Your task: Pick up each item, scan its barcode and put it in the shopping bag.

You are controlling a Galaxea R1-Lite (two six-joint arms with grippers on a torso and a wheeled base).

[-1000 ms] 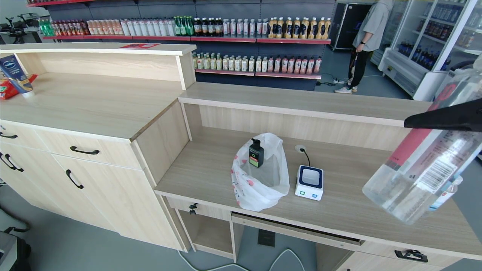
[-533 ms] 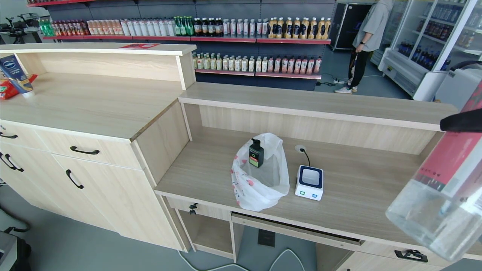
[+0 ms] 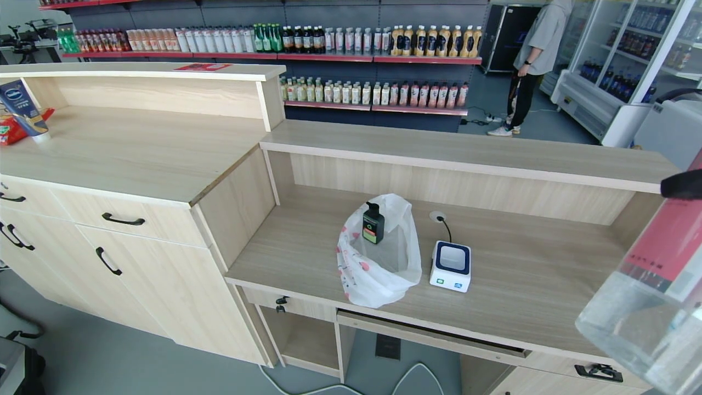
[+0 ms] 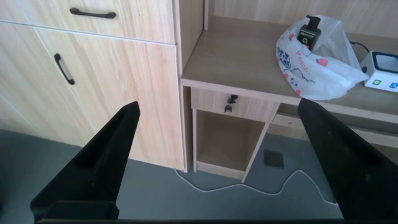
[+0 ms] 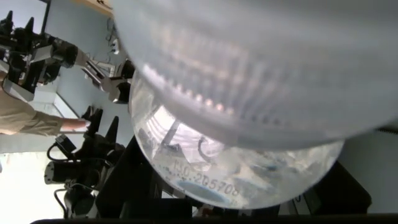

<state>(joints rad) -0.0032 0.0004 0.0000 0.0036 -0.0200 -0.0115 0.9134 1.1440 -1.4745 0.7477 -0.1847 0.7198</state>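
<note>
Right gripper (image 3: 681,185) pinches the clear bottle (image 3: 647,296) tilted, probably to aim its barcode at the scanner (image 3: 451,266); left gripper (image 4: 217,112) spread, empty.

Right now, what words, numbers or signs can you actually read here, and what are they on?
Only "Peach" reads clearly, on the shopping bag.
Clear bottle, red label: dark print, too small to read.
Same bottle, right wrist view: a printed code, distorted, no sure reading.
Dark pump bottle in the shopping bag: label blurred.
Scanner: front marks too small.
Blue tube, far left: lettering blurred.
</note>
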